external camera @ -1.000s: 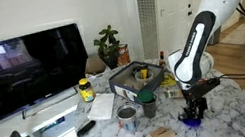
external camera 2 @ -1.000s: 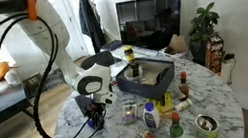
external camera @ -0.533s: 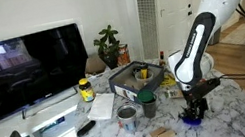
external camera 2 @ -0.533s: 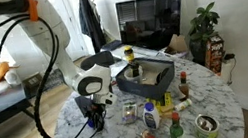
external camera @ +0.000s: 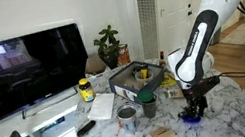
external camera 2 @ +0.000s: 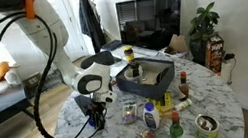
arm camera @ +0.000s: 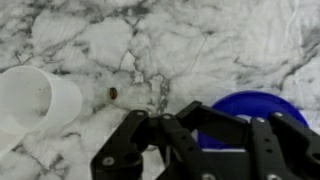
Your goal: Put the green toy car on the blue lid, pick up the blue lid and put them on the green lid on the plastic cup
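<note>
Where my claw (external camera: 191,113) hangs low over the marble table (arm camera: 200,40), the wrist view fills along its lower edge with my black fingers (arm camera: 140,145) and their linkages, and I cannot tell from it how far apart the tips stand or whether they have hold of anything. Just past that black framework, toward the right of the wrist view, the blue lid (arm camera: 248,104) lies flat on the marble, its near edge hidden behind my own parts, so I cannot say whether I touch it. Off to the left in that view a white cup (arm camera: 35,100) stands upright with its open mouth up, well apart from the lid, and a small brown speck (arm camera: 112,93) sits on the stone between them. Farther across the table, in an exterior view, the plastic cup (external camera: 149,106) stands upright with the green lid (external camera: 147,96) on top, and a silvery can (external camera: 127,116) stands just beside it. A pale wooden block (external camera: 160,132) lies near the table's front edge. Beyond the cup is a grey tray (external camera: 115,83) holding small things that I cannot make out. Farthest off, a dark monitor (external camera: 21,71) and a potted plant (external camera: 108,46) stand by the wall.
</note>
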Robot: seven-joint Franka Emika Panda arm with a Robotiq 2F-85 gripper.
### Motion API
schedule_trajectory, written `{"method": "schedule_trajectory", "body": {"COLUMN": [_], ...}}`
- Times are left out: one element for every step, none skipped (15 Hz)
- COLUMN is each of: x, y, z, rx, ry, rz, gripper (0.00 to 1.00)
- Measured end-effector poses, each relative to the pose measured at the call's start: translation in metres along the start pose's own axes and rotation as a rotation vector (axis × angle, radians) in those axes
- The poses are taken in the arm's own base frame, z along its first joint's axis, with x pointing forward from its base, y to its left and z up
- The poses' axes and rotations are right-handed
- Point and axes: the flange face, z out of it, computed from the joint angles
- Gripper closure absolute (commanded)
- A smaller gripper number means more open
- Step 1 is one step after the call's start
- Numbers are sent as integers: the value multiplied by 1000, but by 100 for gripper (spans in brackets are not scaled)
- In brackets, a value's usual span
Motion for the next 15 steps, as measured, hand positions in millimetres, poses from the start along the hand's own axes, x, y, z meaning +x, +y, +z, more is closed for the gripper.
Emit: {"method": "schedule_trajectory", "body": {"x": [-1,-2,-4,-5,-6,-7,-8,-9,-9,-10,-10,-11,-12,-12,-13], "y": [1,2,2,3,3,4,4,4,4,4,4,3,1,0,-1], "z": [-3,-6,-9,-12,-15,-17,-19,-19,-19,-18,-17,-16,-15,-14,-13], "rx": [-1,-2,-2,-4,-4,-4,-4,-3,-4,-4,-3,-3,-3,-3,-2], "ry": [5,10,15,20,26,30,32,33,32,30,28,26,24,22,20], "rz": [-1,-2,-2,-4,-5,-6,-6,-6,-6,-8,-10,-13,-16,-19,-21], "gripper": [100,100,100,100,75,74,69,60,54,45,38,30,23,16,14]}}
